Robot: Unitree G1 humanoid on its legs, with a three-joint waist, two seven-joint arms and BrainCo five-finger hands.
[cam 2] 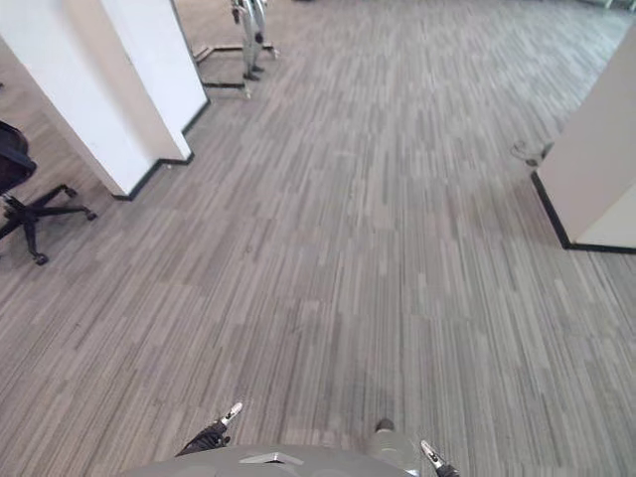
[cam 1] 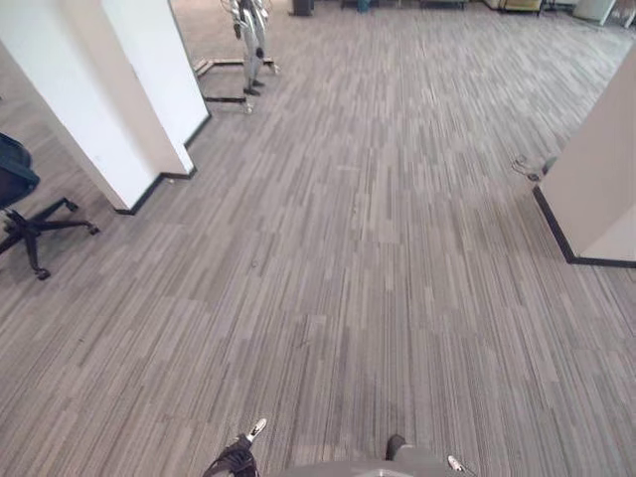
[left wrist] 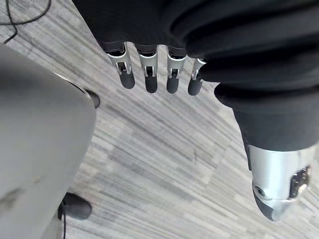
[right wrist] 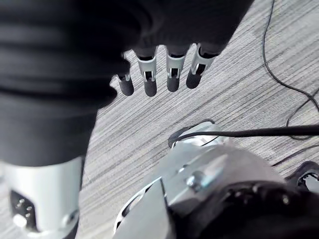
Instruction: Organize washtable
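My left hand (left wrist: 150, 74) hangs over the grey striped carpet (left wrist: 164, 159), its fingers straight and its thumb (left wrist: 279, 184) held apart, with nothing in it. My right hand (right wrist: 172, 74) hangs the same way over the carpet, fingers straight and empty. In the left eye view the left hand (cam 1: 237, 455) sits at the bottom edge, close to my body.
Open carpet floor (cam 1: 378, 258) stretches ahead. Two white pillars (cam 1: 129, 99) stand at the left and a white wall corner (cam 1: 596, 179) at the right. A black office chair (cam 1: 25, 214) is at the far left, and a metal stand (cam 1: 248, 50) is further back.
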